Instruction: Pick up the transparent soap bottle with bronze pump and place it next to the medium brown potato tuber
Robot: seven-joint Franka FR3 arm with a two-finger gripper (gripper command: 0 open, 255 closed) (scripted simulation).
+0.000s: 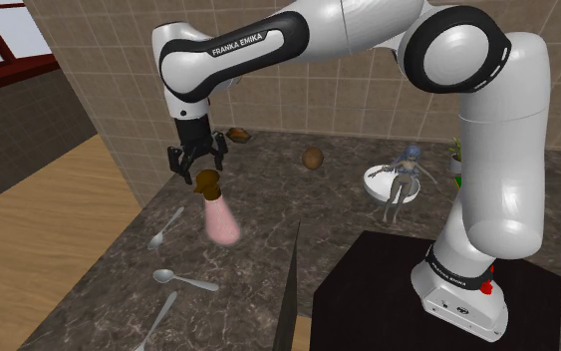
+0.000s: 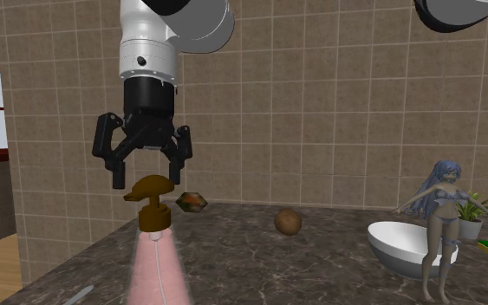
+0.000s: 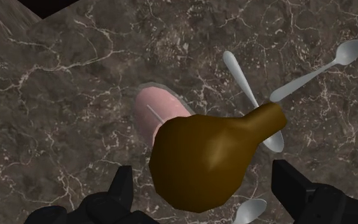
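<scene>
Shoulder view gives me the marble bench (image 1: 268, 194), then the pink bottle (image 1: 222, 223) standing on it, my pincer (image 1: 198, 175) spread wide just above, I reckon so its fingers can straddle the neck, the potato (image 1: 313, 158) well apart, and the bronze pump (image 1: 208, 181) untouched.

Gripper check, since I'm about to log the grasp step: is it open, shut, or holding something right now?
Gripper: open, jaws spread at the top of the bronze pump on the pink soap bottle, not clasping it.
</scene>
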